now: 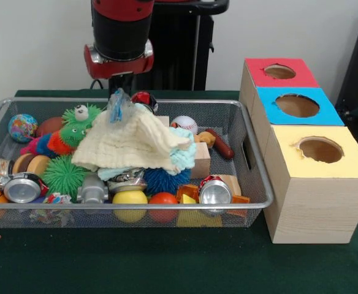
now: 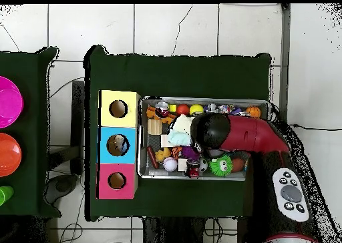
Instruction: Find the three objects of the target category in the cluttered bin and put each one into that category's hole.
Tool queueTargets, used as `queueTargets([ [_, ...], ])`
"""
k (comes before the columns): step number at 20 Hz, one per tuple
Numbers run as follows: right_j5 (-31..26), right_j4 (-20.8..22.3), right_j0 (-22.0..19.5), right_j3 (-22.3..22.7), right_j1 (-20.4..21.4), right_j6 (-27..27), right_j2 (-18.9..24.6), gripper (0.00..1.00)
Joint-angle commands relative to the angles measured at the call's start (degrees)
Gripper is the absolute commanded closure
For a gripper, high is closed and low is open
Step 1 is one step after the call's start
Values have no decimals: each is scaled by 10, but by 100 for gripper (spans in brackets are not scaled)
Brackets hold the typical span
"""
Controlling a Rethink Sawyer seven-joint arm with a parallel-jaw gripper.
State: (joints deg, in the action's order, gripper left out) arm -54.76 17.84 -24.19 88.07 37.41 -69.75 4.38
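**Foil scraps in the bin: go easy on them**

The tool (image 1: 119,92) is moving low over the back of the bin (image 1: 167,206), right above the peak of a cream cloth (image 1: 133,144). Whether it is apart or clamped cannot be told, since its tips are hidden behind what is at its end.

Directly below the tool, a wrinkled piece (image 1: 118,105) with a blue tint is seen upright against the top of the cloth. It appears to meet the tool's lower end. It looks like one of the wanted things, though a grip on it can't be confirmed.

Two more likely candidates are spotted: a silvery scrap (image 1: 127,177) tucked under the cloth's front edge, and a printed scrap (image 1: 55,198) low against the front mesh.

These pieces are judged to be very light, thin and crumply (think empty snack wrapper). They would be crushed rather than broken, and easily dropped. A raised fold or bunched edge is probably best pinched, with care that the cloth isn't dragged along.

The hole (image 1: 297,105) in the blue-topped box (image 1: 326,113) is found on the table beside the bin, between the red and yellow tops.
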Motion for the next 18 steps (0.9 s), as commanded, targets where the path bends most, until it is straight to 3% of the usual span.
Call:
queueTargets([
  [1,-147,-55,13,24,25,-8,62,100],
  [12,-218,-78,36,-34,18,-39,70,100],
  [18,-221,-94,35,-24,33,-30,71,100],
])
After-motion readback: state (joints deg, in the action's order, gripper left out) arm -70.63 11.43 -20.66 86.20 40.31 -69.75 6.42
